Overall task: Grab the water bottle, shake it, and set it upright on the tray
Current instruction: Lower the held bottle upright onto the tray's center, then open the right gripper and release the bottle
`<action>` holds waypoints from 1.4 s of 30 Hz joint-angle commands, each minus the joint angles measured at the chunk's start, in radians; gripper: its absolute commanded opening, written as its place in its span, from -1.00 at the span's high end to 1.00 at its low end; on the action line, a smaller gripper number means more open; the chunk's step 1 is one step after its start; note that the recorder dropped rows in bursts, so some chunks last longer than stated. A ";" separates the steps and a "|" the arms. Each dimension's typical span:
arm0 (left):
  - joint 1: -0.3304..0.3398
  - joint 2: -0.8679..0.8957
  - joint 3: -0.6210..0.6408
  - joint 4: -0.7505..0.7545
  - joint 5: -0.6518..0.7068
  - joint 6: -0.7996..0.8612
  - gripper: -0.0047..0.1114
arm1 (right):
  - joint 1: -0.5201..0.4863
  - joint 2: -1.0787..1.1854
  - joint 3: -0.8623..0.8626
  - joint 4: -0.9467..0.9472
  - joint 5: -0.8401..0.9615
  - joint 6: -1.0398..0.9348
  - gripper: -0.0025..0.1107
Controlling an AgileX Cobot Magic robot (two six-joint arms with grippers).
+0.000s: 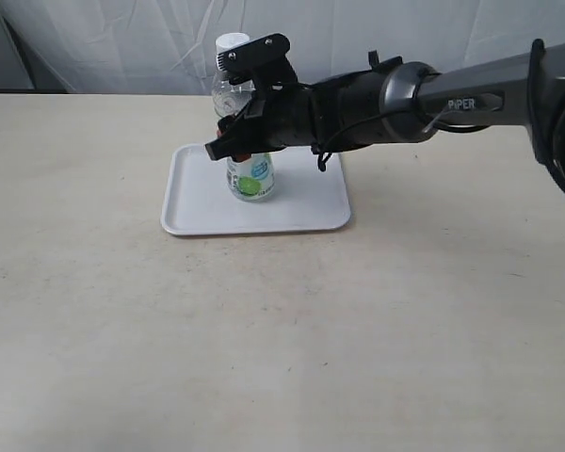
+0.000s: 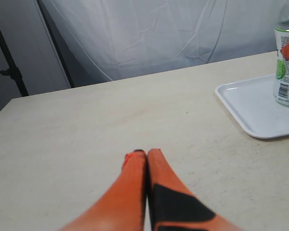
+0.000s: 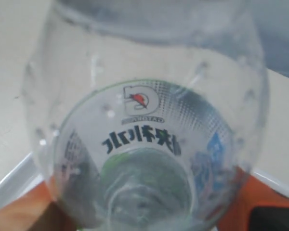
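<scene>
The water bottle [image 1: 250, 179], clear with a white cap and a green-and-white label, stands upright on the white tray [image 1: 311, 205], its base down at the tray's surface. My right gripper [image 1: 240, 141] reaches in from the right and is shut on the bottle's middle. In the right wrist view the bottle [image 3: 144, 120] fills the frame, with orange fingers [image 3: 262, 207] on both sides of it. The left wrist view shows the bottle [image 2: 286, 62] on the tray [image 2: 260, 106] at far right. My left gripper [image 2: 147, 153] is shut and empty, well above the table away from the tray.
A beige table [image 1: 264, 330] spreads around the tray. A white cloth backdrop [image 1: 122, 42] hangs behind the table's far edge. A dark stand [image 2: 9, 72] is beyond the table's corner in the left wrist view.
</scene>
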 commanded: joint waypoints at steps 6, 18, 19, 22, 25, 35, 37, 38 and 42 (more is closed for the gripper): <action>0.000 -0.005 0.004 -0.004 -0.009 0.001 0.91 | -0.005 0.001 -0.010 -0.006 -0.040 -0.004 0.69; 0.000 -0.005 0.004 -0.004 -0.009 -0.003 0.91 | 0.015 -0.005 -0.010 -0.006 -0.077 0.077 -0.88; 0.000 -0.005 0.004 -0.004 -0.009 -0.003 0.91 | 0.020 -0.007 -0.010 -0.006 -0.080 0.077 -0.88; 0.000 -0.005 0.004 -0.004 -0.009 -0.001 0.91 | 0.034 -0.022 -0.008 -0.006 -0.126 0.076 -0.88; 0.000 -0.005 0.004 -0.004 -0.009 -0.001 0.91 | 0.048 -0.043 0.010 -0.006 -0.183 0.076 -0.88; 0.000 -0.005 0.004 -0.004 -0.009 -0.001 0.91 | 0.104 -0.072 0.082 -0.006 -0.345 0.076 -0.88; 0.000 -0.005 0.004 -0.004 -0.009 -0.001 0.91 | 0.117 -0.077 0.108 -0.006 -0.343 0.076 -0.88; 0.000 -0.005 0.004 -0.004 -0.009 -0.001 0.91 | 0.124 -0.079 0.120 -0.006 -0.340 0.076 -0.88; 0.000 -0.005 0.004 -0.004 -0.009 -0.001 0.91 | 0.143 -0.089 0.156 -0.006 -0.352 0.076 -0.88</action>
